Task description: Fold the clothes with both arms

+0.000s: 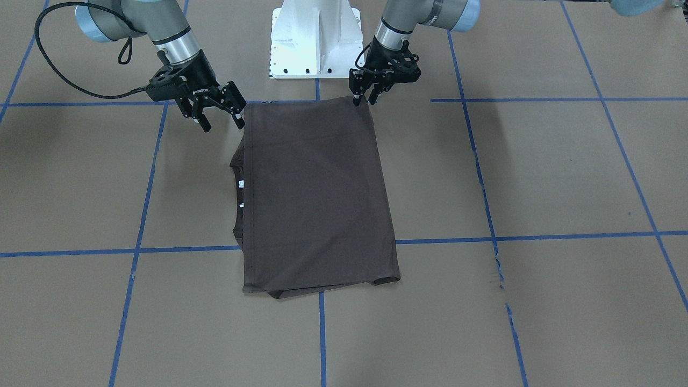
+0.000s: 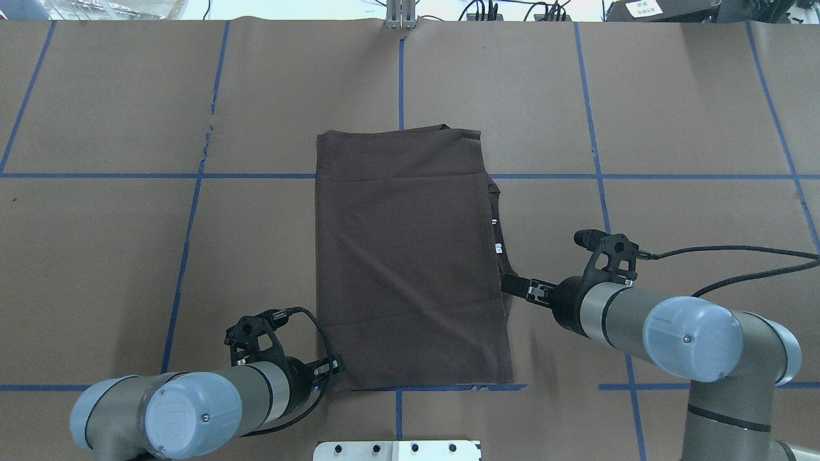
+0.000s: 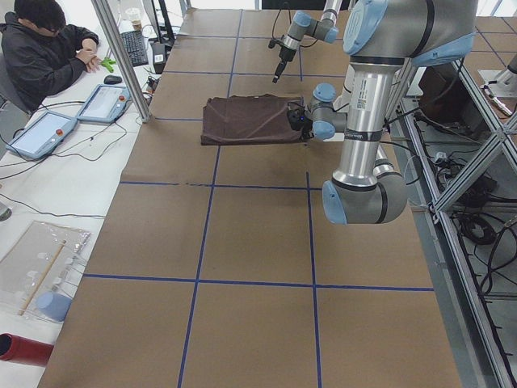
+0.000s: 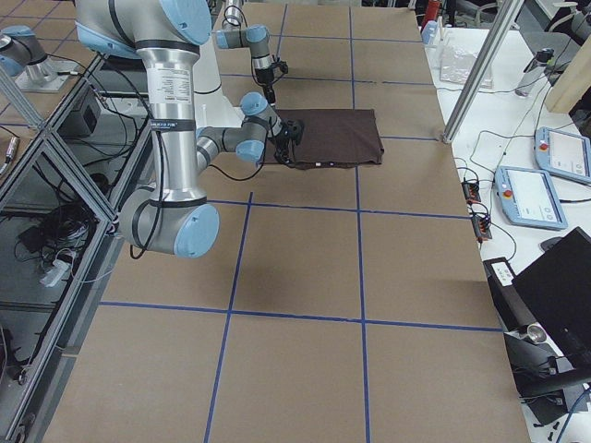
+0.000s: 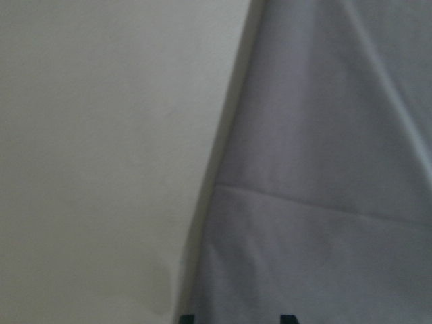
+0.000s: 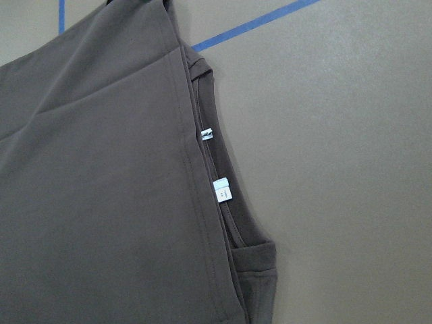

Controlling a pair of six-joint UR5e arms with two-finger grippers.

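The dark brown T-shirt (image 1: pixel 317 199) lies folded into a flat rectangle on the brown table, also in the overhead view (image 2: pixel 410 256). Its collar and white neck tags (image 6: pixel 222 189) peek out along the edge on my right arm's side. My left gripper (image 1: pixel 365 100) is low at the shirt's near corner (image 2: pixel 333 369). Its fingertips are slightly apart, with cloth (image 5: pixel 324 169) right below them. My right gripper (image 1: pixel 221 122) is open and empty, raised above the table. It is beside the shirt's near edge on the collar side (image 2: pixel 509 283).
The white pedestal base (image 1: pixel 314 43) stands just behind the shirt's near edge. Blue tape lines (image 1: pixel 322 333) cross the table. An operator (image 3: pixel 40 48) sits at a side desk with tablets (image 3: pixel 48 133) beyond the table's far edge.
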